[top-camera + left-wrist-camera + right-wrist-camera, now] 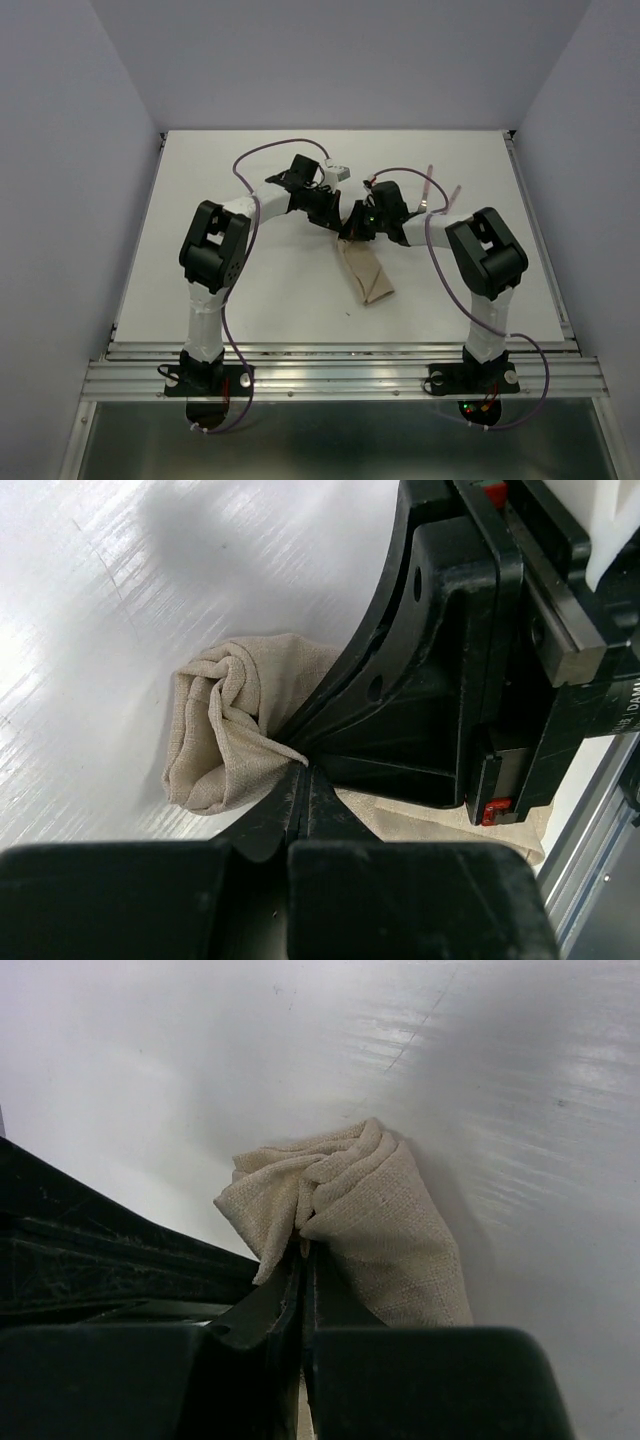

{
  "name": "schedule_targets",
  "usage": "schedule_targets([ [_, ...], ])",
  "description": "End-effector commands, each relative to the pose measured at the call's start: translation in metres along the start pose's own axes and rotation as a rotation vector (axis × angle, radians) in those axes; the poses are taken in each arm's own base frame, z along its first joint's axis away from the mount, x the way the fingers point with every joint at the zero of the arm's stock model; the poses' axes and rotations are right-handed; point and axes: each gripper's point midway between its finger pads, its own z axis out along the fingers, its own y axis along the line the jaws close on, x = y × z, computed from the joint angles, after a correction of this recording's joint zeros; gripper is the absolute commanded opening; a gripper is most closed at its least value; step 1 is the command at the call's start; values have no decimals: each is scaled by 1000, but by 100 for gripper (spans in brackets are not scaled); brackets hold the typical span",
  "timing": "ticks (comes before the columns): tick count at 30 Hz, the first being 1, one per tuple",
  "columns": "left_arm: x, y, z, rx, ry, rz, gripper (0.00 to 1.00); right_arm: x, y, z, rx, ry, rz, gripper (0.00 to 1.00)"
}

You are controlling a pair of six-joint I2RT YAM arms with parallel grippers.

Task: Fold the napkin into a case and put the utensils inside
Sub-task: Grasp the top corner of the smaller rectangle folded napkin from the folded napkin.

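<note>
Even, soft overhead light; the white tabletop shows streaky glare in wrist views, near black fingers blurred.

napkin lies mid worktop as a narrow folded strip running near to far, between the two arms. left gripper and right gripper meet at its far end, both clamped on the bunched cloth there. utensils lie far right, behind the right arm, well apart from the napkin.
</note>
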Motion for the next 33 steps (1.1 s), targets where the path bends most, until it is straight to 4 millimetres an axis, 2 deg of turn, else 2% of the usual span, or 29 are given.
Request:
schedule_targets([
  [1,-27,-19,-6,65,-60,65,0,0,1,14,13,-8,16,1],
  [4,-21,-18,-4,66,-50,47,0,-6,1,17,19,-27,29,1],
  [9,-14,-22,-3,80,-39,25,0,-22,26,22,-90,-43,-3,1],
  [13,-15,-25,-6,83,-48,33,0,-26,33,27,-115,-20,-44,3],
  [18,-14,-20,-4,68,-42,32,0,-26,42,15,-139,-25,-52,18],
  [24,-16,-17,-4,59,-41,33,0,-25,48,-5,-136,-52,-71,25],
  [33,-18,-12,-11,42,-45,27,0,-26,49,-23,-116,-90,-88,25],
])
